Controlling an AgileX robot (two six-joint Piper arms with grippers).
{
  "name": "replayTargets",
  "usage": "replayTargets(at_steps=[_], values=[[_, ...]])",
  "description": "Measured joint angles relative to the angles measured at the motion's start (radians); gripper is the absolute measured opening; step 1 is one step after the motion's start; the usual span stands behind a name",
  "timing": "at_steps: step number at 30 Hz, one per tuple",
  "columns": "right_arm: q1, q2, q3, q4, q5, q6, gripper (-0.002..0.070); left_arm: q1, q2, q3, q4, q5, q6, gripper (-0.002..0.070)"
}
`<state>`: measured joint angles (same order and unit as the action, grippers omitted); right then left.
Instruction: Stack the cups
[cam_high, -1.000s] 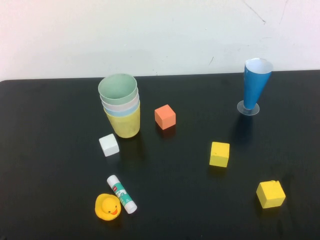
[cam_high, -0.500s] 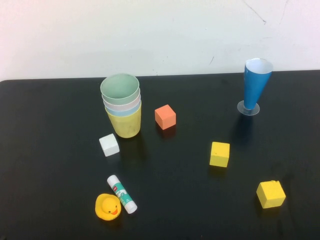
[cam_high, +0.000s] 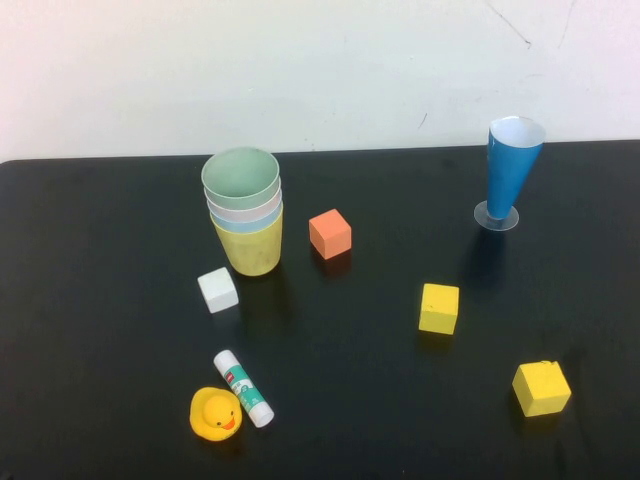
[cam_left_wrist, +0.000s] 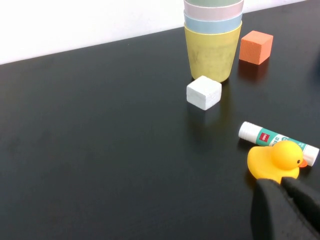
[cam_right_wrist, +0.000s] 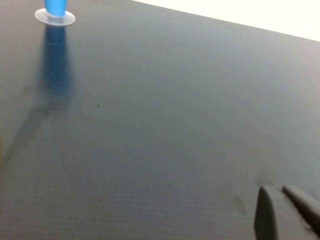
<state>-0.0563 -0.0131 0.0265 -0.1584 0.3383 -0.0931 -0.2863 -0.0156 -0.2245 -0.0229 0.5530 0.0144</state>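
Nested cups (cam_high: 243, 210): lower walls hidden; both claws cut off by frame edge.

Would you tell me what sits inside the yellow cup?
Yellow cup holds the blue cup, then pink, then green on top; only their rims show, bodies hidden.

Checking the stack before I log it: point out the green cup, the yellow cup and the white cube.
green cup (cam_high: 240, 175), high view, on its inner wall at the top of the stack.
yellow cup (cam_left_wrist: 212, 52), left wrist view, on its outer side wall, bottom of the stack.
white cube (cam_high: 218, 290), high view, on its top face.
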Motion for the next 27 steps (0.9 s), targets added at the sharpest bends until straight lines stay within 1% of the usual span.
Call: replayTargets(at_steps=[5,8,10,13,15,18,24,27], values=[[0.0,0.0,0.0,0.0,0.0,0.0,-0.0001,0.0,0.0,0.003,0.0,-0.004,0.0,0.0001],[0.0,0.0,0.0,0.0,0.0,0.0,-0.0001,0.009,0.0,0.04,0.004,-0.054,0.004,0.0001],[0.0,0.0,0.0,0.0,0.0,0.0,-0.0001,0.042,0.0,0.089,0.023,-0.109,0.063,0.0],[0.0,0.0,0.0,0.0,0.001,0.0,-0.0001,0.116,0.0,0.166,-0.001,-0.18,0.195,0.0],[0.0,0.0,0.0,0.0,0.001,0.0,-0.0001,0.161,0.0,0.206,-0.019,-0.199,0.229,0.0],[0.0,0.0,0.0,0.0,0.001,-0.001,-0.0001,0.209,0.0,0.235,-0.046,-0.221,0.246,0.0],[0.0,0.0,0.0,0.0,0.002,-0.001,-0.0001,0.251,0.0,0.235,-0.088,-0.222,0.252,-0.0001],[0.0,0.0,0.0,0.0,0.002,-0.001,-0.0001,0.281,0.0,0.235,-0.094,-0.222,0.21,-0.0001]])
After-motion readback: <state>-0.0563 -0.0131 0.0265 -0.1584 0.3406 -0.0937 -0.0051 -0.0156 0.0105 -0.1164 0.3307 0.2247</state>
